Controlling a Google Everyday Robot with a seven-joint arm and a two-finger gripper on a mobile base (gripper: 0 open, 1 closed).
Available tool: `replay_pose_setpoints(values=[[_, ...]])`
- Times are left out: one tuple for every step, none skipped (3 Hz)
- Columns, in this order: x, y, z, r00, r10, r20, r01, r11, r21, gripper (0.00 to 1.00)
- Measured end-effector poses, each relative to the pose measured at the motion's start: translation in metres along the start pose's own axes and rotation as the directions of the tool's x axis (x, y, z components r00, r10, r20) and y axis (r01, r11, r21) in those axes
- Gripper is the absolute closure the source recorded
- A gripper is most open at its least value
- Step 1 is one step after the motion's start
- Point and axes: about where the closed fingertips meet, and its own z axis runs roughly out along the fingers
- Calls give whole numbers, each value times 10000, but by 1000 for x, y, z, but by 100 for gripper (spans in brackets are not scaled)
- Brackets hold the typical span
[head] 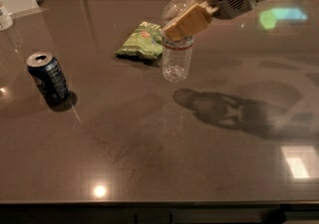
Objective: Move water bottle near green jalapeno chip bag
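The can stands on the table, well left of the bag and nearer the camera. The bottle is upright just right of the bag. The gripper, above the bag's right end, grasps the bottle's upper half.

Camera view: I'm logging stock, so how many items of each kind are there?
Bottles: 1, the water bottle, its upper part clamped in the gripper.
Cans: 1, the blue soda can.
Bags: 1, the green jalapeno chip bag.
Total: 3, omitting one cropped item top left.
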Motion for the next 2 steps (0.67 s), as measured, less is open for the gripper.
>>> replay_pose_setpoints(values=[[-13,-44,15,9997,155,194,-162,9991,393,100],[-15,-79,30,9994,349,88,-354,9966,748,100]])
